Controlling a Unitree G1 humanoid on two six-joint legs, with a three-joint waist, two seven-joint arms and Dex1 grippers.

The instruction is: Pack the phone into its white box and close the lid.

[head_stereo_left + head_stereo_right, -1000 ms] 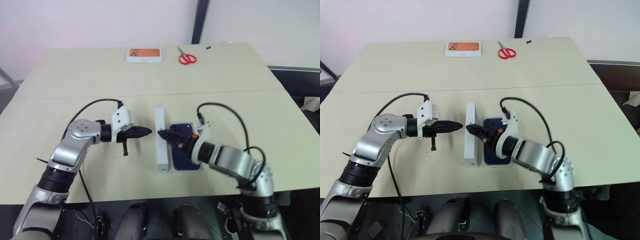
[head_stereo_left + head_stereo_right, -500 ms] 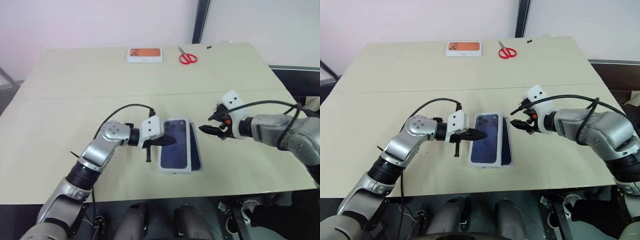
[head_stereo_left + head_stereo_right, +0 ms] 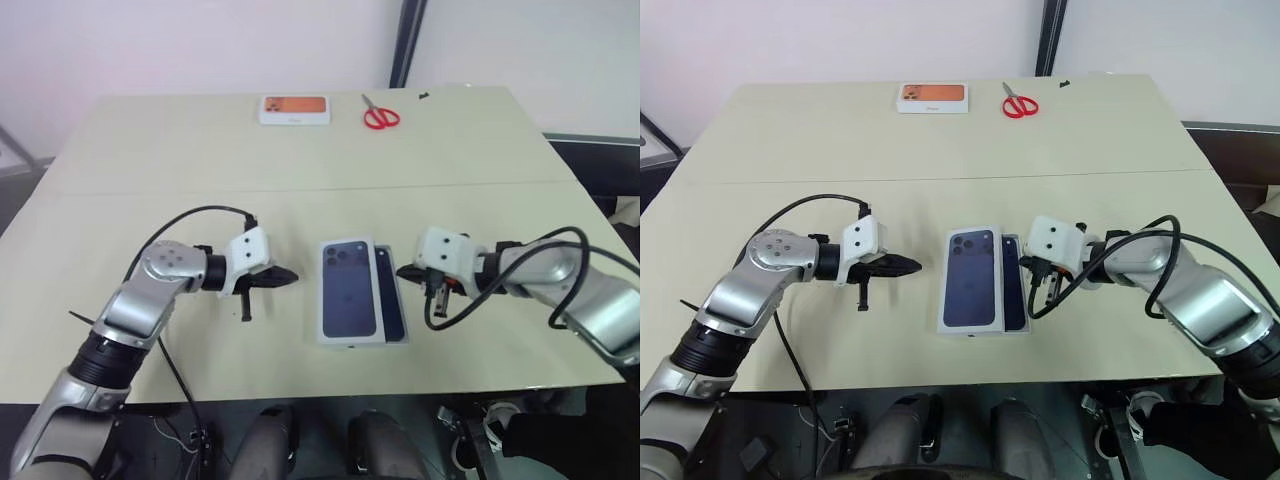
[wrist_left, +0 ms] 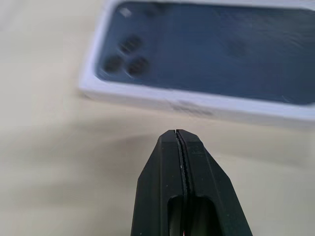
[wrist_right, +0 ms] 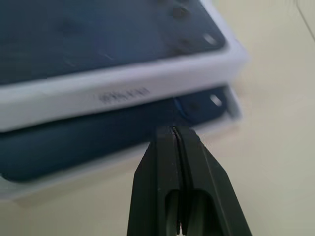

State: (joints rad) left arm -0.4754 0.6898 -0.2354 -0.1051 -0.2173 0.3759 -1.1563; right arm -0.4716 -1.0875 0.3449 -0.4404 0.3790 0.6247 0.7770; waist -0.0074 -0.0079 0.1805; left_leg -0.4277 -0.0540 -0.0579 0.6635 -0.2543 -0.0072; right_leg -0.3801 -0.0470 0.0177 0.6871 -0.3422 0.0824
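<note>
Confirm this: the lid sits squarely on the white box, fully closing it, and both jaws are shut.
Not squarely: the lid lies offset, leaving the phone in the white box exposed along one side, as the right wrist view shows. Both jaws are indeed shut.

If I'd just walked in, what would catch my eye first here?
Probably the lid with its dark blue phone picture, lying skewed over the white box near the table's front edge, so the phone peeks out beside it. The left gripper and right gripper, both shut, flank it. Far back lie red scissors.
</note>
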